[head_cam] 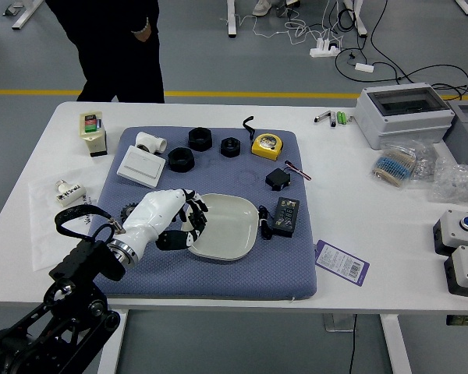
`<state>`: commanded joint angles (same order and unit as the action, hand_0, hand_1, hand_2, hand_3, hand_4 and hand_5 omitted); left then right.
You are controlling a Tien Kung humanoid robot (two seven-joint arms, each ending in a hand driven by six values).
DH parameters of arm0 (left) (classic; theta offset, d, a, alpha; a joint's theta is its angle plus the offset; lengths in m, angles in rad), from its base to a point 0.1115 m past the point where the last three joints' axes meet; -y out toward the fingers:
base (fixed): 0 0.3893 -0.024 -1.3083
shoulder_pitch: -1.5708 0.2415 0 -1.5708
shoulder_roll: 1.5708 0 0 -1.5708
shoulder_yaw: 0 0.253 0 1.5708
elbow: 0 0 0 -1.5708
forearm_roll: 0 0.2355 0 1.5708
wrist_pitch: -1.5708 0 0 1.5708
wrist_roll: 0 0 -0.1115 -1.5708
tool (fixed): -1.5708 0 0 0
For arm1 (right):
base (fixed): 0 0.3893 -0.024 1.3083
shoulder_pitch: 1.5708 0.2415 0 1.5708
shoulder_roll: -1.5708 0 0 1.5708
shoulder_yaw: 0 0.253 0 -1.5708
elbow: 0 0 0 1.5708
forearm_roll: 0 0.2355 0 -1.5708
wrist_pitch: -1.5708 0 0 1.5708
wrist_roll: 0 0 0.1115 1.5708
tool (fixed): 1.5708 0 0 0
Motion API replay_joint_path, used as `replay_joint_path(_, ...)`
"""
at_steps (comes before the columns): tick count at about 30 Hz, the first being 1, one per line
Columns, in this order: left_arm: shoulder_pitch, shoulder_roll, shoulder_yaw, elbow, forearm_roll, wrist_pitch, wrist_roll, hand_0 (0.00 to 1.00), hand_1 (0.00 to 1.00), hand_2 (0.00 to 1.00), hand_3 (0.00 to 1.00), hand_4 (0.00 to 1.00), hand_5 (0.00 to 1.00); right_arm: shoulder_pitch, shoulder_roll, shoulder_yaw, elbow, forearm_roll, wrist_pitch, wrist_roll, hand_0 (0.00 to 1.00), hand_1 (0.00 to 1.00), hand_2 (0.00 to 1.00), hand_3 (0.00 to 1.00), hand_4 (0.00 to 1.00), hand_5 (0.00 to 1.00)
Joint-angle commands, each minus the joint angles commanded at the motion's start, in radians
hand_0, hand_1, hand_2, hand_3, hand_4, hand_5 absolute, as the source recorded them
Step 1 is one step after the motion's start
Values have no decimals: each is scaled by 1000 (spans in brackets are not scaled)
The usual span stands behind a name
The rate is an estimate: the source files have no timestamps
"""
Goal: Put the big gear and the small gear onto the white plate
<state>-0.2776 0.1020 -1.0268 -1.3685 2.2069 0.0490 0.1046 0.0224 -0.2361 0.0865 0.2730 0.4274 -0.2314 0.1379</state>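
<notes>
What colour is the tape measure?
Yellow with black trim; the tape measure shows best in the head view.

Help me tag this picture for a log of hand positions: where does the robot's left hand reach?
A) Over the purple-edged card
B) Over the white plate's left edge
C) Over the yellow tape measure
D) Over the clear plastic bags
B: the left hand comes in from the left, and its front part covers some of the left edge of the white plate.
</notes>
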Motion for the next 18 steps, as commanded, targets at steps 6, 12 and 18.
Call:
replay_joint_path(6,-58,-9,60,51,13,-17,45,317,424,495,544,314,2,4,-1,-1,0,1,-1,-1,605,625,725,539,730,698)
replay_joint_path(12,-76,-7,77,54,35,-88,87,416,595,715,679,998,300,5,-2,-3,0,3,0,-1,606,625,725,539,730,697)
replay_joint_path(18,-75,-5,76,35,32,-97,95,444,635,782,800,998,423,6,-3,-7,0,4,0,-1,607,625,725,539,730,698)
